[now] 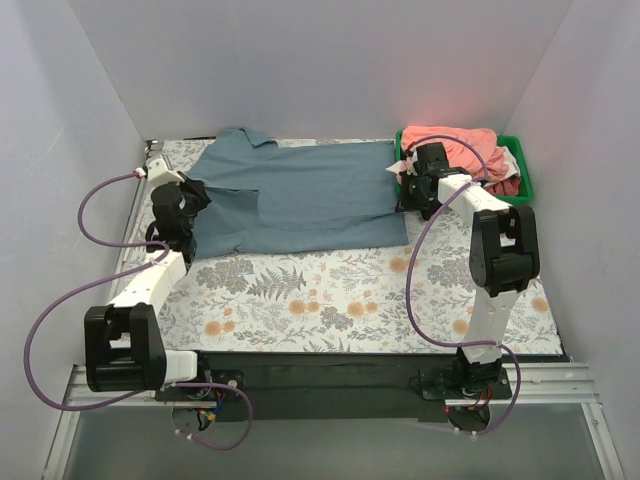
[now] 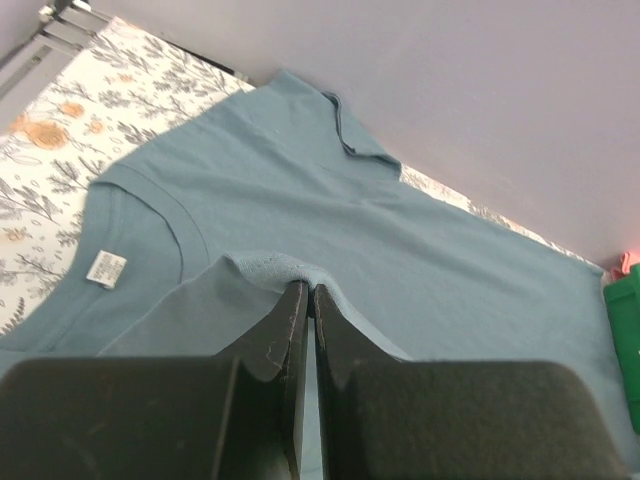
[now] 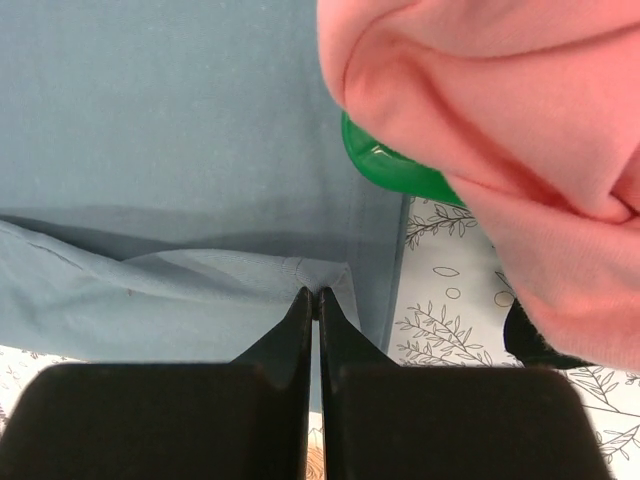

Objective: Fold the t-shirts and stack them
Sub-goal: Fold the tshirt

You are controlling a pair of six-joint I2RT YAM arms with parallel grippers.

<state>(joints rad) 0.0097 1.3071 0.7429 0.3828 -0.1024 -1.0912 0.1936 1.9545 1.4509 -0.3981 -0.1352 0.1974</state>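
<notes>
Grey-blue t-shirt (image 1: 310, 190) lies spread sideways, collar left, near edge folded over.

Shirt (image 1: 300, 195) on table (image 1: 320, 300), bin (image 1: 524, 178) at right

Seen from above, the left arm (image 1: 178, 215) covered the left end of the blue shirt (image 1: 300, 195). The right arm (image 1: 435, 180) hid part of its right edge, so neither pinch showed there. The pink shirt (image 1: 455, 148) buried most of the green bin (image 1: 524, 176), and the other pieces under it were too small to sort out. In the left wrist view the neck label (image 2: 105, 267) was too small to read, and the cloth between the left jaws was hidden behind them. In the right wrist view the pink shirt ran blurred off the top and right edges. A dark scrap (image 3: 530, 345) beneath it could not be identified.
</notes>
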